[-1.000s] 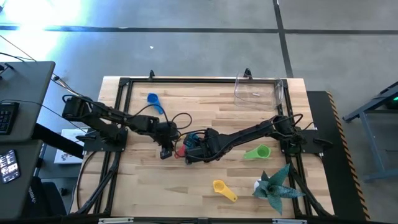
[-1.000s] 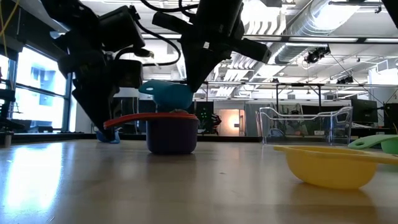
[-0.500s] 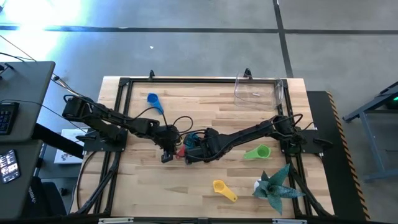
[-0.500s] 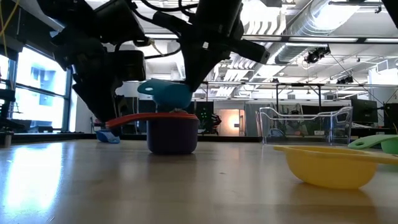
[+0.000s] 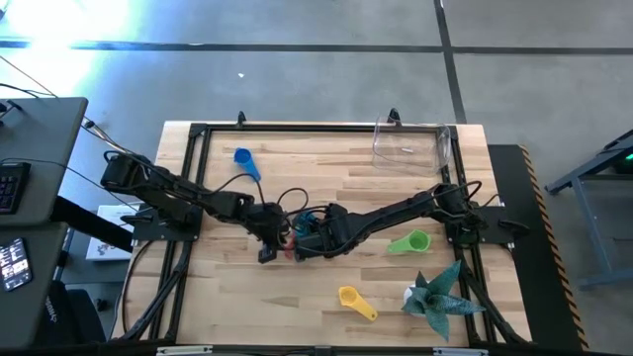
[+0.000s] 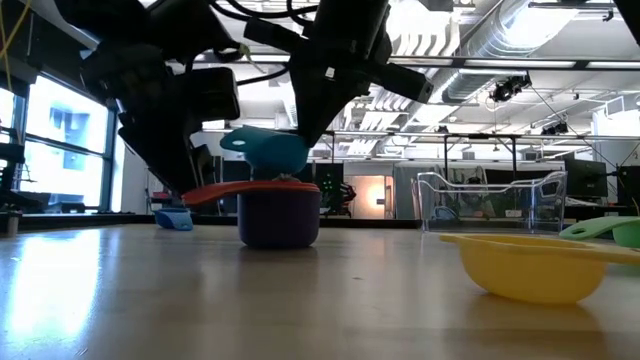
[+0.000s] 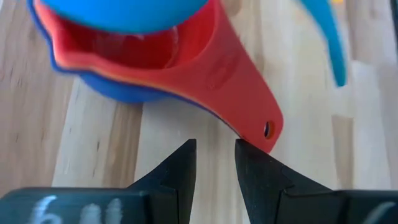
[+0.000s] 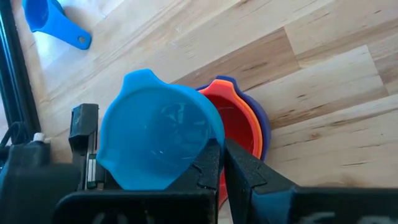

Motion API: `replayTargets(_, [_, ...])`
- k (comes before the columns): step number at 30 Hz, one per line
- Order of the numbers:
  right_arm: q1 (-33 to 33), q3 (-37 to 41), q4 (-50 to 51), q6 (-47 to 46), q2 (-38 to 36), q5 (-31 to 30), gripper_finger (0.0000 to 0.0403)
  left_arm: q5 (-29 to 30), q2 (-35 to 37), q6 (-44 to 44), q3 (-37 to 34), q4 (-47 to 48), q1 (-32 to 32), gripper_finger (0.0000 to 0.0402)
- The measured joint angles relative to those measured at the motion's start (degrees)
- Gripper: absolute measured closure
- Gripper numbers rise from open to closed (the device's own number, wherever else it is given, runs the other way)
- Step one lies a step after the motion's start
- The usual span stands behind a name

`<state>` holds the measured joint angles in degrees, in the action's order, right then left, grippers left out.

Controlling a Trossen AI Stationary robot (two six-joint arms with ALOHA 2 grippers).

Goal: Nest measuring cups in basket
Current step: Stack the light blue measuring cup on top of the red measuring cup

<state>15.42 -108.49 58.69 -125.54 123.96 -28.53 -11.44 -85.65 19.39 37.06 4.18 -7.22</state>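
Observation:
A stack of nested cups, red (image 7: 186,56) and orange inside purple (image 6: 279,218), stands mid-table (image 5: 288,242). My right gripper (image 8: 222,149) is shut on the teal cup (image 8: 160,135) and holds it just above the stack (image 6: 266,150). My left gripper (image 7: 214,144) is narrowly open at the free end of the red cup's handle (image 7: 258,121); I cannot tell whether it touches. The blue cup (image 5: 244,158), green cup (image 5: 410,241) and yellow cup (image 5: 356,302) lie apart on the table. The clear basket (image 5: 410,148) stands at the far right. My right gripper grips the teal cup at the side of its rim (image 8: 208,134), slanting down from the table's right. The fingers (image 8: 245,168) cover the spot itself. The cup is mouth-up, slightly tilted, right over the red cup; whether it rests on the stack I cannot tell.
A teal spiky plant (image 5: 437,297) stands near the right front corner, beside the yellow cup. A black metal frame (image 5: 297,129) runs around the table top. Bare wood lies between the stack and the basket.
My left gripper has moved a little toward the table's right, closing in on the red cup's handle. My right gripper and the teal cup have kept still above the stack.

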Motion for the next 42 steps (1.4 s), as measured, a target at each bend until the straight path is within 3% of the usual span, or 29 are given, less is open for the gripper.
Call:
replayTargets(12, [0.00,0.00,0.96,0.00,0.00,-0.08,0.0402,-1.94,0.00,-1.86,0.00,-3.13,-0.07,0.0300])
replayTargets(22, [0.33,0.02,1.09,0.00,0.02,0.17,0.0402,-3.87,4.33,-1.94,1.29,5.78,0.85,0.0300])
replayTargets(31, [1.58,0.02,0.41,0.00,0.02,0.28,0.0402,1.75,18.63,-2.72,2.77,17.37,0.82,0.0300])
replayTargets(37, [1.69,0.02,-0.63,0.02,0.02,-0.03,0.0402,7.44,30.46,-9.07,3.68,22.76,0.82,0.0300])
replayTargets(42, [1.66,0.02,-6.10,1.86,0.02,-0.15,0.0402,8.14,38.97,-14.11,4.29,26.37,0.82,0.0300])
